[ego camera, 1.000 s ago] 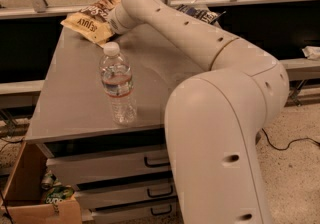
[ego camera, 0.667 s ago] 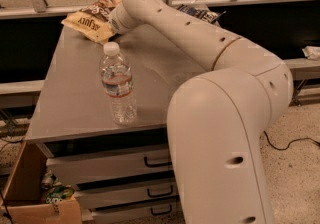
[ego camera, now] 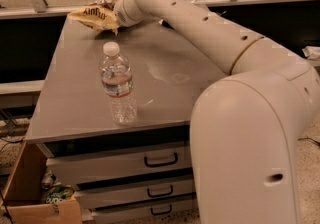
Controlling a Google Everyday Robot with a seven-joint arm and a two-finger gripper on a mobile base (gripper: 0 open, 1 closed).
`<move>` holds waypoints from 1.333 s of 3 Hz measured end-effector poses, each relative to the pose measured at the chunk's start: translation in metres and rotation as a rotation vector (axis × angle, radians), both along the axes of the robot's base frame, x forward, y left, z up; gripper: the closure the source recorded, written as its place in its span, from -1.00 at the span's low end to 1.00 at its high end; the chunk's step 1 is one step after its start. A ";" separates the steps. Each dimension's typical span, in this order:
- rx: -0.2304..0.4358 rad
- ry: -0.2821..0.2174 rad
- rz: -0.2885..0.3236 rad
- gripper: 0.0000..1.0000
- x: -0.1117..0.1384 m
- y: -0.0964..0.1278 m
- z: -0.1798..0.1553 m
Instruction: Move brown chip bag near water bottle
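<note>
The brown chip bag point(ego camera: 96, 14), crinkly pale yellow with brown letters and a dark brown part behind, is at the far left corner of the grey table point(ego camera: 170, 68). My gripper point(ego camera: 118, 14) is at the bag's right end, touching it, and the bag hides the gripper's tip. The water bottle point(ego camera: 118, 86), clear with a white cap and a red-banded label, stands upright near the table's front left edge, well in front of the bag.
My white arm point(ego camera: 250, 118) spans the table's right side and fills the foreground right. Drawers point(ego camera: 160, 160) sit under the table. An open cardboard box point(ego camera: 25, 188) with a green item stands on the floor at left. A railing runs behind.
The chip bag and my wrist have shifted slightly to the right and up at the far corner. The water bottle has not moved.
</note>
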State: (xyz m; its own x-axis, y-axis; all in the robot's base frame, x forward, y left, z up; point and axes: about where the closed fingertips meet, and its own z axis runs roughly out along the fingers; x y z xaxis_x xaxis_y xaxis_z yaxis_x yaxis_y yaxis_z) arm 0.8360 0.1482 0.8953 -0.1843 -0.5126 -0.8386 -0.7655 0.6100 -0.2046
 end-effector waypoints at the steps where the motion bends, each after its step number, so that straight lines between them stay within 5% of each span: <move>1: -0.013 -0.065 0.083 1.00 -0.022 -0.017 0.032; 3: -0.122 -0.086 0.294 1.00 -0.089 -0.071 0.032; 4: -0.166 -0.071 0.334 1.00 -0.117 -0.098 0.022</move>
State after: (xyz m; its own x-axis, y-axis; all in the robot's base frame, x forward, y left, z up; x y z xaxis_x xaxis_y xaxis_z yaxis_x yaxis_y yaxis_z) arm 0.7185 0.0503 0.9168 0.0716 -0.6643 -0.7441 -0.8971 0.2831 -0.3391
